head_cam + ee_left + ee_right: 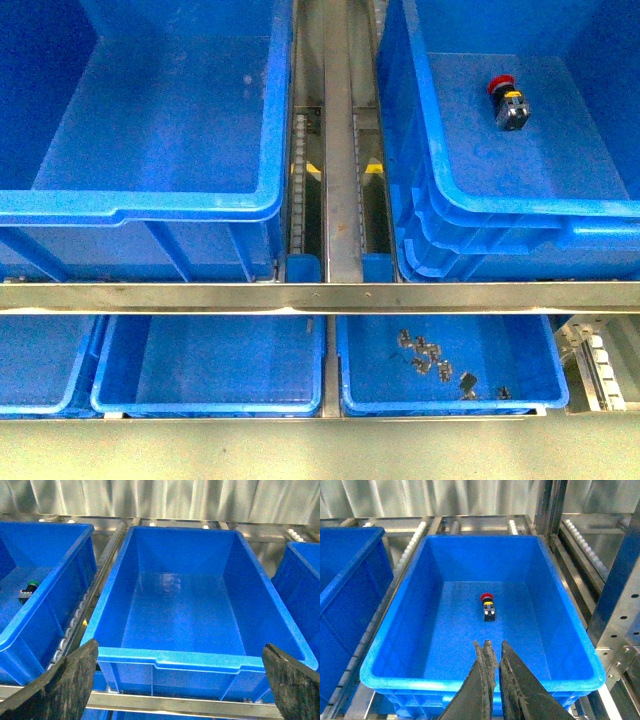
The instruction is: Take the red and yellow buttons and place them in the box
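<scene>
Steel racking framed the scene; nearest, below the rail (320,296), sat shallow trays (210,370), one holding small metal parts (428,355); beyond the rail stood two deep crates. The left crate (140,208) was bare; the left gripper (180,647) hung before it, fingers spread wide. The right gripper (493,645) hovered over the near rim of the right crate (405,677), its fingers pressed almost together and empty; further in, on that crate's floor, the red button (488,605) lay on its side, cap away from the gripper, well apart from every wall. No yellow button showed.

Likely trouble: fingers not opened before descending would strike and roll the round cap; the deep wall could foul the wrist; a loose pinch might drop it into the roller track (305,180) between crates, if the left crate was the box, which nothing settled.
</scene>
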`<action>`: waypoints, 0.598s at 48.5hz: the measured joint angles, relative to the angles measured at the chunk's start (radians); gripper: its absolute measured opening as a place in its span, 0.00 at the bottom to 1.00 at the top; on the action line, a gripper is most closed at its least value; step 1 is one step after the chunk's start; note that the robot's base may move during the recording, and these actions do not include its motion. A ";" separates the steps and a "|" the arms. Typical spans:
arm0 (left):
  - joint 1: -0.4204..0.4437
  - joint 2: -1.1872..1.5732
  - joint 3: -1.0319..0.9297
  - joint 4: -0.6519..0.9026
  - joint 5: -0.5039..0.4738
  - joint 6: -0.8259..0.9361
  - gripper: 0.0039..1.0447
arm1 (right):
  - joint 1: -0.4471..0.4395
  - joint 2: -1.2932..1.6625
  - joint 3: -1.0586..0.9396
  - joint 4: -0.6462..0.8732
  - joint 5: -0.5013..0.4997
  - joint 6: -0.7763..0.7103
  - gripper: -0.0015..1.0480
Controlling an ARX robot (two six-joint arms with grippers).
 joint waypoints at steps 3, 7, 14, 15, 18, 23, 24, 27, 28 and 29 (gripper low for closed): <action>0.000 0.000 0.000 0.000 0.000 0.000 0.93 | 0.000 -0.045 0.000 -0.039 0.000 0.000 0.04; 0.000 0.000 0.000 0.000 0.000 0.000 0.93 | 0.000 -0.115 -0.001 -0.103 0.000 0.000 0.04; 0.000 0.000 0.000 0.000 0.000 0.000 0.93 | 0.000 -0.195 -0.001 -0.178 0.000 0.000 0.04; 0.000 0.000 0.000 0.000 0.000 0.000 0.93 | 0.000 -0.206 -0.001 -0.187 0.000 0.000 0.04; 0.000 0.000 0.000 0.000 0.000 0.000 0.93 | 0.000 -0.238 -0.001 -0.217 0.000 0.000 0.04; 0.000 0.000 0.000 0.000 0.000 0.000 0.93 | 0.000 -0.290 -0.002 -0.267 0.000 0.000 0.04; 0.000 0.000 0.000 0.000 0.000 0.000 0.93 | 0.000 -0.299 -0.002 -0.276 0.000 0.000 0.04; 0.000 0.000 0.000 0.000 0.000 0.000 0.93 | 0.000 -0.329 -0.002 -0.304 0.000 0.000 0.04; 0.000 0.000 0.000 0.000 0.000 0.000 0.93 | 0.000 -0.340 -0.002 -0.315 0.000 0.000 0.04; 0.000 0.000 0.000 0.000 0.000 0.000 0.93 | 0.000 -0.351 -0.002 -0.325 0.000 0.000 0.04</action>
